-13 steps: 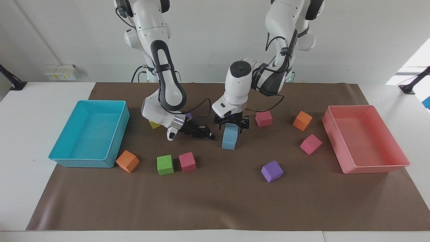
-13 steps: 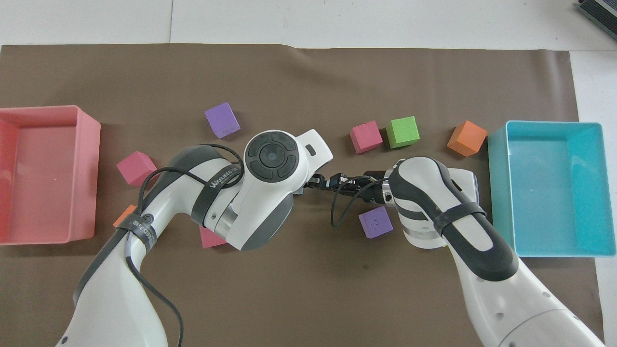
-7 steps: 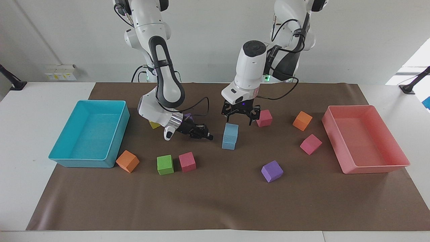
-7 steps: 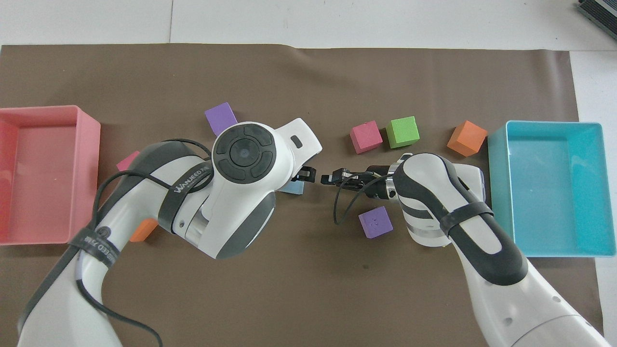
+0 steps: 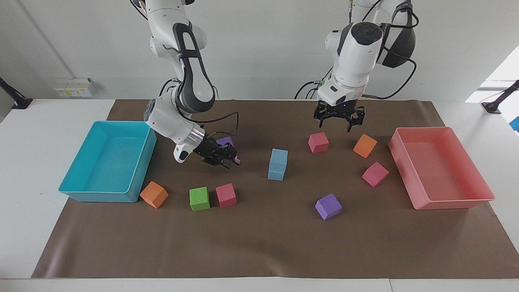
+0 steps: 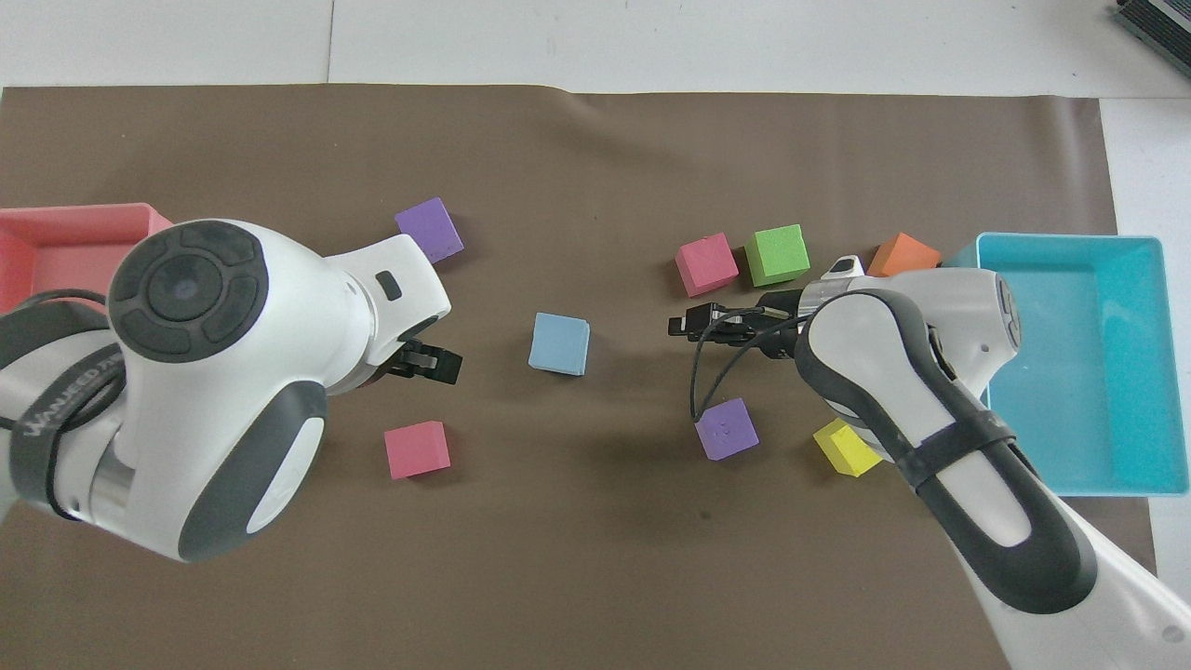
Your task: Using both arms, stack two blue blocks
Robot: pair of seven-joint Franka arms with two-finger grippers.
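Observation:
Two blue blocks stand stacked mid-mat, the upper blue block [image 5: 279, 155] [image 6: 559, 343] squarely on the lower blue block [image 5: 276, 173]; nothing touches them. My left gripper [image 5: 338, 120] [image 6: 430, 362] hangs open and empty, raised over the mat between a pink cube [image 5: 318, 142] and an orange cube [image 5: 365, 145]. My right gripper [image 5: 228, 159] [image 6: 687, 324] is low over the mat beside a purple cube [image 5: 225, 141], on the stack's side toward the right arm's end, holding nothing.
A turquoise tray [image 5: 101, 197] sits at the right arm's end and a pink tray [image 5: 450, 202] at the left arm's end. Orange [image 5: 154, 194], green [image 5: 199, 198], pink [image 5: 226, 195], purple [image 5: 328, 206], pink [image 5: 375, 173] and yellow [image 6: 845, 447] cubes lie scattered.
My left gripper lifted off the upper blue block and swung up and away toward its own end. My right gripper drew back from the stack toward the turquoise tray.

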